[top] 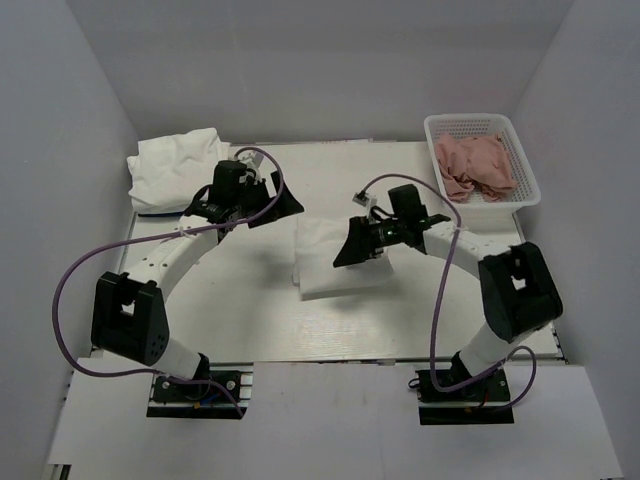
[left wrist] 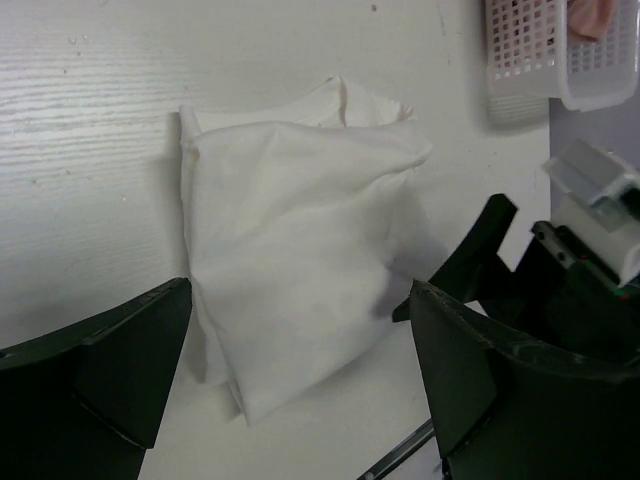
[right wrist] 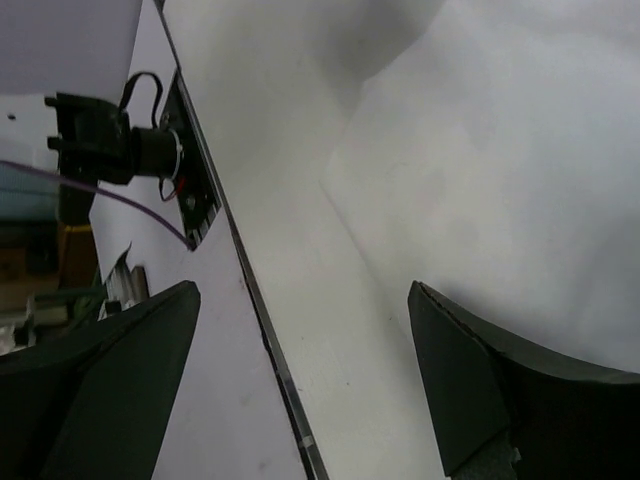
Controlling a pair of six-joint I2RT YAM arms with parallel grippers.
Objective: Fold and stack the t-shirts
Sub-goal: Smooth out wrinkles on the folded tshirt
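The left gripper (top: 280,207) hangs with its jaws spread wide, clasping nothing. Just off its right side the folded t-shirt (top: 330,265) lies as a white bundle flat on the table (top: 250,300). The right gripper (top: 348,252), jaws likewise apart and empty, hovers over that bundle's middle; whether it touches the cloth I cannot tell. Behind the left gripper, to its left, sits a loose heap of white t-shirts (top: 172,165). Far beyond the right gripper, to its right, a white basket (top: 492,210) holds pink cloth (top: 475,165)
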